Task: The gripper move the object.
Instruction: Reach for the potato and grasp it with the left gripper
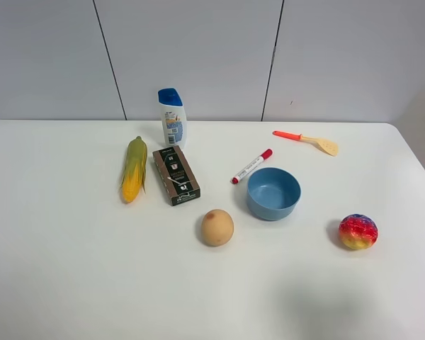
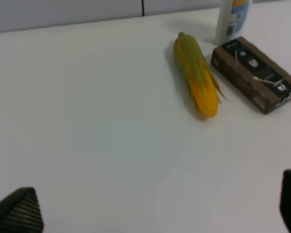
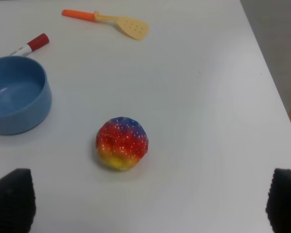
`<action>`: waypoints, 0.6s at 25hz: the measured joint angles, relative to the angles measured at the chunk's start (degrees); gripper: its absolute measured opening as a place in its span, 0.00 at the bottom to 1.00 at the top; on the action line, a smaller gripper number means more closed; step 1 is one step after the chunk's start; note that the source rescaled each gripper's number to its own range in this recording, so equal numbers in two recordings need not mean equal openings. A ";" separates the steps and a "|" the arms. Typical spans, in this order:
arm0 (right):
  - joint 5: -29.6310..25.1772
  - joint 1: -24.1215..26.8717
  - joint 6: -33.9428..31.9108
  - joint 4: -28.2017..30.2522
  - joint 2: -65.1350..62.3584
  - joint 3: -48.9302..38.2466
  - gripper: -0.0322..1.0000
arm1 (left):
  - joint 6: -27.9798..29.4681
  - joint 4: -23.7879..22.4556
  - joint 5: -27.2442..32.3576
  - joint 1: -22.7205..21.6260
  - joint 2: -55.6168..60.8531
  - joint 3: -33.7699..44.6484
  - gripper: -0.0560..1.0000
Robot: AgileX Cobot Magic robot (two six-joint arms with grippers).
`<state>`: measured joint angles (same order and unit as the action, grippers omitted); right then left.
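The tan-orange ball [image 1: 217, 227] lies on the white table [image 1: 71, 269], just in front of and to the left of the blue bowl [image 1: 273, 193]. It shows in neither wrist view. Neither arm shows in the high view. In the left wrist view the left gripper [image 2: 155, 213] is open, with only its two black fingertips [image 2: 17, 213] at the lower corners, above bare table near the corn cob [image 2: 196, 73]. In the right wrist view the right gripper [image 3: 148, 204] is open and empty, its fingertips [image 3: 12, 199] wide apart, with the rainbow ball [image 3: 122, 143] ahead of it.
A corn cob [image 1: 134, 168], a dark box [image 1: 176, 175] and a white bottle with a blue cap [image 1: 172, 117] stand at the back left. A red-capped marker [image 1: 251, 166] lies behind the bowl. An orange-handled spatula [image 1: 308, 140] lies back right. The rainbow ball [image 1: 358, 231] sits at the right.
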<state>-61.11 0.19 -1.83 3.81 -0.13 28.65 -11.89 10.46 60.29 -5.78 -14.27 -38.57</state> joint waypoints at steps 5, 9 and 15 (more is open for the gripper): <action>0.00 0.00 0.00 0.00 0.00 0.00 1.00 | -3.79 1.27 -3.91 0.00 -13.86 -7.54 1.00; 0.00 0.00 0.00 0.00 0.00 0.00 1.00 | -6.00 5.22 -7.78 0.00 -24.93 -12.62 1.00; 0.00 0.00 0.00 0.00 0.00 0.00 1.00 | -7.38 7.09 -8.95 2.19 -39.81 -19.79 1.00</action>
<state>-61.11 0.19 -1.83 3.81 -0.13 28.65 -19.27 17.56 51.34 -3.59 -54.08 -58.36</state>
